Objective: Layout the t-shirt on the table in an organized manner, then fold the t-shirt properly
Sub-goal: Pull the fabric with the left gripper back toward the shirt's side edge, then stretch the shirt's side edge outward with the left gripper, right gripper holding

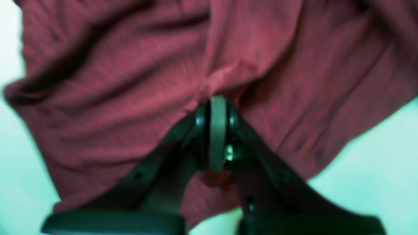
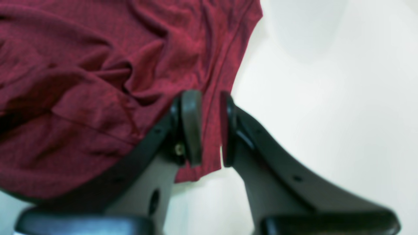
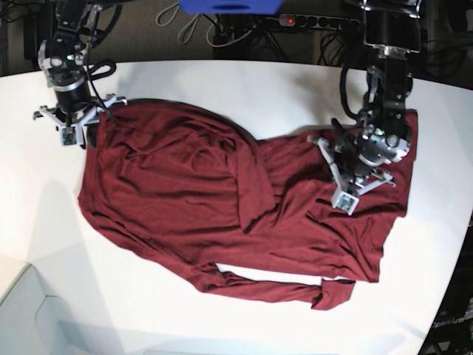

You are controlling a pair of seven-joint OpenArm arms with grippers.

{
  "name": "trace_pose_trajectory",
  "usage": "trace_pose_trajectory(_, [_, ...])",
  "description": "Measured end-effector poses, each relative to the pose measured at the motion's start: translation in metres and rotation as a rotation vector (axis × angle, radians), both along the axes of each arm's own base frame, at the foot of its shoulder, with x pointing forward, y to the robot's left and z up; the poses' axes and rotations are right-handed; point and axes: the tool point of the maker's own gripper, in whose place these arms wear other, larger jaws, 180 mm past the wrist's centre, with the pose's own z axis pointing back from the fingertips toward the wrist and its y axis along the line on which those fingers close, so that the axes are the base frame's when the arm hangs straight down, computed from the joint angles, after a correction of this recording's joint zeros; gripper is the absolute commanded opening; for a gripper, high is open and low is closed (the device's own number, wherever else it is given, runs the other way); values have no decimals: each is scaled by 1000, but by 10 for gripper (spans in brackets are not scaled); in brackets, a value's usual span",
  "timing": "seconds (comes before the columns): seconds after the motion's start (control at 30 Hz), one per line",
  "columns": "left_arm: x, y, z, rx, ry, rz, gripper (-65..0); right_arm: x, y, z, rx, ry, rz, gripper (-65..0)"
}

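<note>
**Left gripper pinching the shirt, spreading not yet finished**

The t-shirt [image 3: 222,207] lies on the white table [image 3: 244,89], a dark maroon long-sleeved jersey spread across most of the middle of the top but far from flat. In the base view its long axis runs roughly left to right, tilted a little downward toward the right. One long sleeve trails along the lower edge toward the lower right, and a big fold of cloth lies doubled over the middle. Which end is the neck I cannot tell.

The left gripper [image 1: 218,98] is clenched on a raised ridge of fabric in the shirt's right-hand part as the base view shows it; cloth bunches up to the pads and a scrap shows below them. The right gripper [image 2: 206,129] sits at the shirt's upper-left corner in that view, and the shirt's edge lies on the table below its fingers. The jaws stand slightly apart with no cloth in the gap, so I judge it not gripping that edge.

The step in hand looks like the laying-out. To do it well, the two arms should, once both grip the cloth, pull apart along the long axis, low over the table, until the central fold opens. An even, gentle pull matters, since thin jersey stretches and slips.
</note>
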Motion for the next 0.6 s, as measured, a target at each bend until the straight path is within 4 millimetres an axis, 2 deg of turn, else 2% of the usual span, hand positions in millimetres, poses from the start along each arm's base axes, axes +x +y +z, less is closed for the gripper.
trace_pose_trajectory(0.07, [13, 11, 18, -41, -60, 70, -645, 0, 0, 0, 0, 0, -1, -533])
trace_pose_trajectory(0.13, [26, 33, 32, -39, -100, 140, -645, 0, 0, 0, -1, 0, -2, -533])
trace_pose_trajectory(0.23, [39, 52, 36, -33, -108, 189, -645, 0, -1, 0, -1, -1, -3, -533])
trace_pose_trajectory(0.47, [57, 53, 20, -62, -46, 206, -645, 0, 0, -1, -1, 2, -1, -533])
trace_pose_trajectory(0.6, [64, 51, 38, -62, -93, 200, -645, 0, 0, 0, 0, 0, -2, -533])
